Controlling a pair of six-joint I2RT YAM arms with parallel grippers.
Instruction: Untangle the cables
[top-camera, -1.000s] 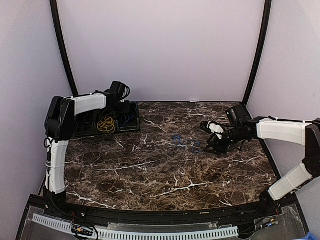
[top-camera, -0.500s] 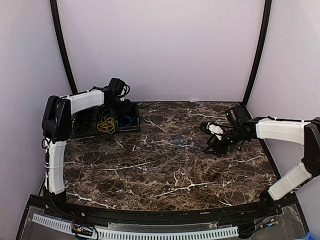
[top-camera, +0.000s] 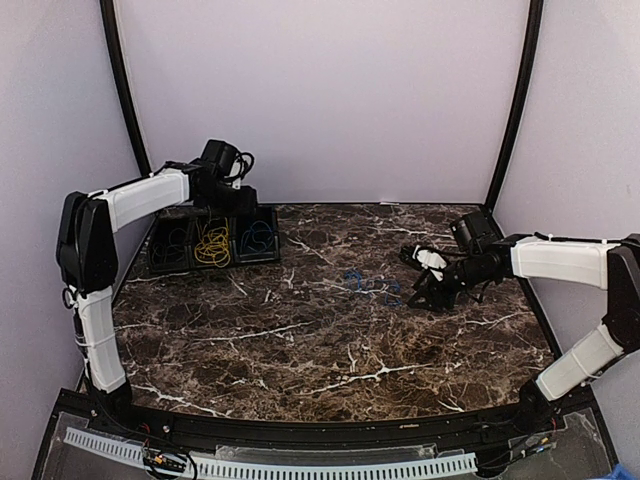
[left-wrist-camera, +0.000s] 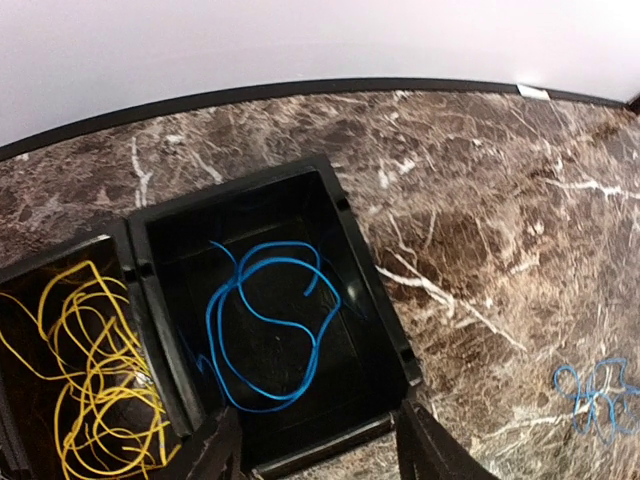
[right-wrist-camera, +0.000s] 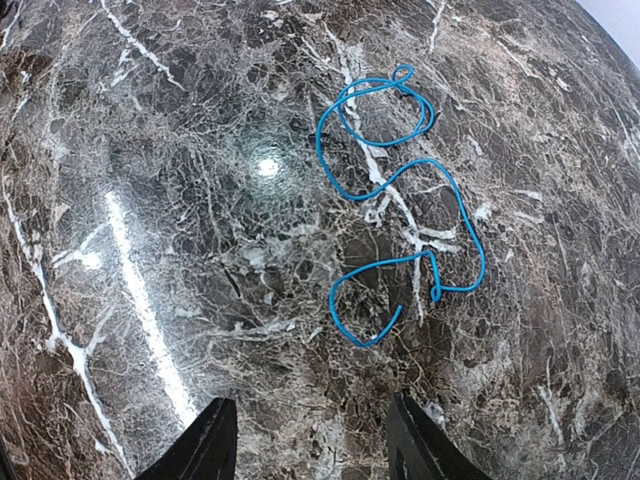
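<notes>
**Item 1: loose blue cable (right-wrist-camera: 400, 200).** It is lying flat on the counter (right-wrist-camera: 150, 150), well apart from the bin, in open S-curves. One small loop is crossing itself at the far end, and a second small crossing is sitting at the near right bend.

**Item 2: binned blue cable (left-wrist-camera: 265, 330).** It is resting in loose loops in the right compartment of the black bin (left-wrist-camera: 375, 290).

**Item 3: yellow cable (left-wrist-camera: 90, 380).** It is lying bundled in the neighbouring compartment.

**Item 4: right end effector (right-wrist-camera: 305, 440).** It is hovering just short of the loose cable's near free end, with its jaws standing apart and nothing between them.

**Item 5: left end effector (left-wrist-camera: 320, 450).** It is hanging above the bin's near edge, with its jaws spread and nothing in them.

**Handling note, as judged.** The loose cable is likely the piece in hand.
- The right arm is best pinching a single strand near the free end, not at a crossing, so that closing is not locking two strands together.
- A slow, straight lift is letting the curves draw out.
- The thin cord is calling for fingertips coming right down to the counter before closing.
</notes>
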